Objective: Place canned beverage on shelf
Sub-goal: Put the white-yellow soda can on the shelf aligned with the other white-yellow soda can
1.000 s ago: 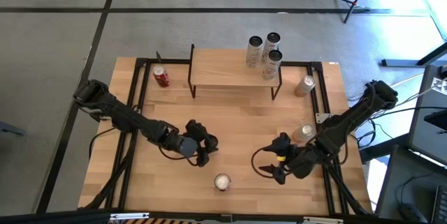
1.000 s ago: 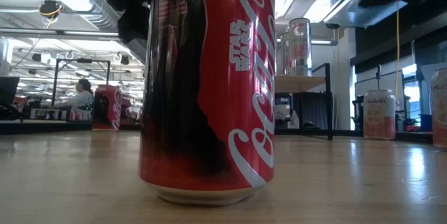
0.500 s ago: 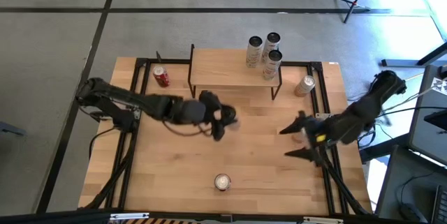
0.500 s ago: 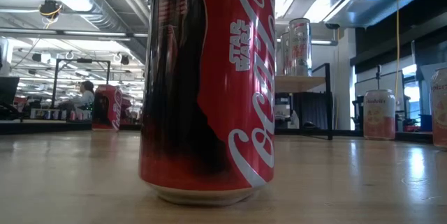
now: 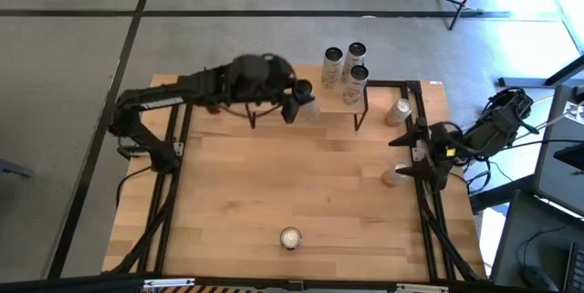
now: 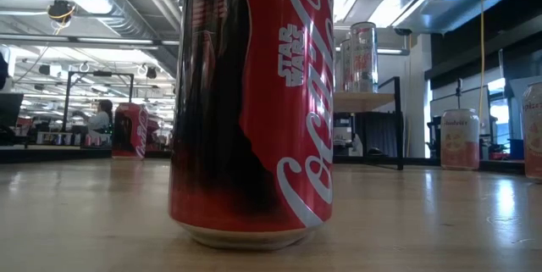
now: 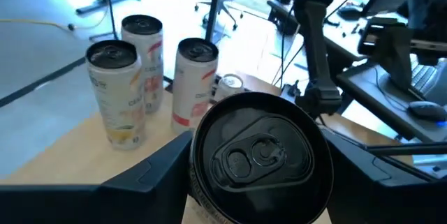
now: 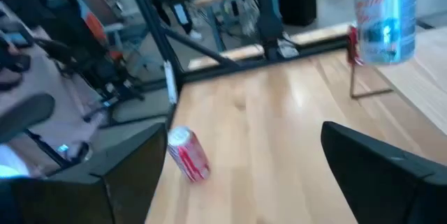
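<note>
My left gripper hangs over the shelf, shut on a can with a dark top. Three pale cans stand upright on the shelf's right end, also in the left wrist view. My right gripper is open and holds nothing, at the table's right edge beside a can that stands there. My left gripper pinches the can by its two opposite sides just under the top rim, one finger on each side. The fingers reach out nearly level from the table's left, tipped a little down. The can is upright and lifted clear above the shelf board.
A red cola can stands near the table's front edge and fills the low view. Another can stands right of the shelf, and a red one at the far left. Black rails frame the tabletop.
My left gripper has carried its can from the table's middle up and toward the far edge, over the shelf, swinging rightward. My right gripper has drawn back from the table's middle to its right edge and risen, still open.
</note>
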Tool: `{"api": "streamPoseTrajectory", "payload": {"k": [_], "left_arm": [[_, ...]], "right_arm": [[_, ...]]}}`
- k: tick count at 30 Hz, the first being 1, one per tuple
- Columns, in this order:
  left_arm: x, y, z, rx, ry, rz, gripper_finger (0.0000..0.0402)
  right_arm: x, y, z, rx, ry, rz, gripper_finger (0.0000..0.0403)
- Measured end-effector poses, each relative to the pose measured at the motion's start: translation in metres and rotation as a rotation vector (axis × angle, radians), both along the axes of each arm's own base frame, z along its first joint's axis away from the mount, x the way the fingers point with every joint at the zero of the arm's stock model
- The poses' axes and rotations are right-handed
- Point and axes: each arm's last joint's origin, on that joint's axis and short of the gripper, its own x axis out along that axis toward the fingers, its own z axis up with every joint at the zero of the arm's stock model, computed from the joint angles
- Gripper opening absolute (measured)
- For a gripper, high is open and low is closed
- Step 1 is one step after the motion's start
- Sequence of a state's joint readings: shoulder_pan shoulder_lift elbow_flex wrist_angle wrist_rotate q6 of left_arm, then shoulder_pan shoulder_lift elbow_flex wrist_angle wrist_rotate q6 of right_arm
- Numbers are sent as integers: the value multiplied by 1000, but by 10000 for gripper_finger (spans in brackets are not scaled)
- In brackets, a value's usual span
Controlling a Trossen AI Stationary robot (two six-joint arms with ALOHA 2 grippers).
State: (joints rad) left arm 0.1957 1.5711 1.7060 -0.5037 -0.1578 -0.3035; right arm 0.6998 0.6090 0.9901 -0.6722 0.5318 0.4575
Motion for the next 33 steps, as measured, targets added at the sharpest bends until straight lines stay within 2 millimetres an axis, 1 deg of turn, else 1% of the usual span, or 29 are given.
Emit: {"api": "streamPoseTrajectory", "payload": {"k": [7,10,14,17,22,27,33], "left_arm": [[27,60,-15,-49,36,-159,231],[34,82,-19,-24,43,-152,231],[42,103,-29,-20,48,-147,231],[50,110,-39,-25,49,-150,231],[60,113,-47,-12,31,-157,231],[72,116,-62,0,54,-144,231],[73,117,-62,28,53,-130,232]], "right_arm": [[-3,-5,1,23,-14,-75,365],[-3,-5,-1,7,-4,-93,365],[-3,-6,-1,2,-10,-128,365],[-3,-7,-1,24,-11,-152,365],[-3,-7,-3,27,6,-156,365],[-4,-8,-3,22,14,-156,365],[-4,-8,-4,21,15,-154,365]]}}
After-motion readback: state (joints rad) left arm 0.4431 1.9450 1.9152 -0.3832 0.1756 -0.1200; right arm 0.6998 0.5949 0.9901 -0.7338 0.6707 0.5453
